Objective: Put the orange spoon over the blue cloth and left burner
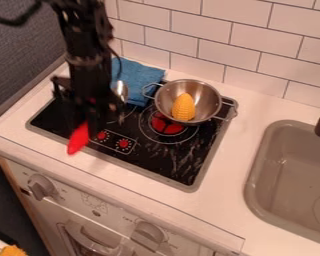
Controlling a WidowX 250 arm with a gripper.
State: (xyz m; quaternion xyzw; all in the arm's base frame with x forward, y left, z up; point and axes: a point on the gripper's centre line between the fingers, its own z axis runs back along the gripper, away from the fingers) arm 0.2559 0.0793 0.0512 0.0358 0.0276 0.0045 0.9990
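So the pincer (pixel 91 119) looks to be right over the middle of the orange spoon (pixel 77 140), and that's what the next move hinges on. The spoon's long axis runs slantwise past it: red handle out over the stovetop's (pixel 171 167) front left edge, metal end up by the blue cloth (pixel 141 79). The pincer's fairly narrow, but can't tell if it's gripping, tbh.
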